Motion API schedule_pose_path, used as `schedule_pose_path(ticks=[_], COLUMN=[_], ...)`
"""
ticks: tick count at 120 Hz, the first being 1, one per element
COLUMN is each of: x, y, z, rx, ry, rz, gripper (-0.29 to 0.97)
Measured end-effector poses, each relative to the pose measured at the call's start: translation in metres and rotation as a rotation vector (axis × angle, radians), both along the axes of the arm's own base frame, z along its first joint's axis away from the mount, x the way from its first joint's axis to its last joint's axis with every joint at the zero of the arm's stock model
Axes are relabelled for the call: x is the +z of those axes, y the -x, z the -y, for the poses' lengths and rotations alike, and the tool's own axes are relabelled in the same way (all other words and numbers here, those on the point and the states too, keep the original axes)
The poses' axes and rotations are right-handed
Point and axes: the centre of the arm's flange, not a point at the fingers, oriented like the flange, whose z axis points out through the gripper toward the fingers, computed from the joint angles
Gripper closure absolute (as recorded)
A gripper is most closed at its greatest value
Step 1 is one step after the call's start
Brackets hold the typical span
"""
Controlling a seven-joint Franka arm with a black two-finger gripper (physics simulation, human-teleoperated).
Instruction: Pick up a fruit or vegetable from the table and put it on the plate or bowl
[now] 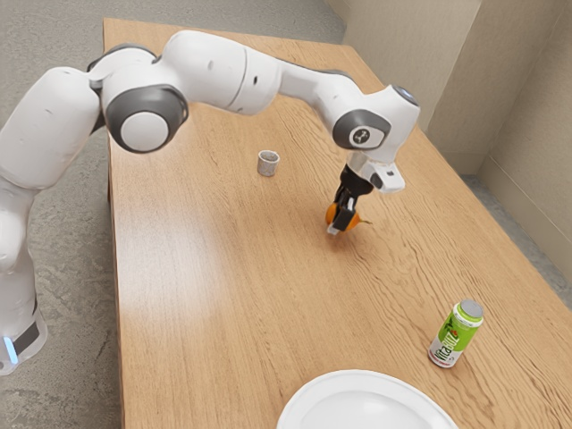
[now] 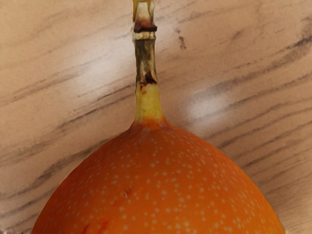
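An orange fruit (image 1: 347,217) with pale speckles and a yellow-brown stem lies on the wooden table (image 1: 206,295), right of the table's middle in the exterior view. My black gripper (image 1: 342,217) points down at it, its fingers on either side of the fruit and closed against it. In the wrist view the fruit (image 2: 161,185) sits directly under the hand, its stem (image 2: 145,73) pointing away over the wood. A white plate (image 1: 366,402) rests at the table's near edge, well apart from the gripper.
A small grey cup (image 1: 268,163) stands behind the gripper toward the exterior view's left. A green and white bottle (image 1: 456,333) stands upright near the plate on the exterior view's right. Beige walls rise beyond the table's right edge.
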Motion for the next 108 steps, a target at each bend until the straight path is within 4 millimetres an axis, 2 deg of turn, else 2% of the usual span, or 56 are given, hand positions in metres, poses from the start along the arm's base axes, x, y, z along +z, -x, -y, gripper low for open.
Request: schedule_pose_path(ticks=[22, 37, 77, 108], x=[0.041, 0.066, 0.075, 0.086], y=[0.009, 0.028, 0.065, 0.098], z=[0.006, 0.028, 0.145, 0.253], rx=[-0.009, -0.046, -0.257, -0.454], ry=[0.006, 0.018, 0.069, 0.101], rz=[0.050, 0.063, 0.055, 0.081], gripper=[0.41, 0.41, 0.41, 0.40])
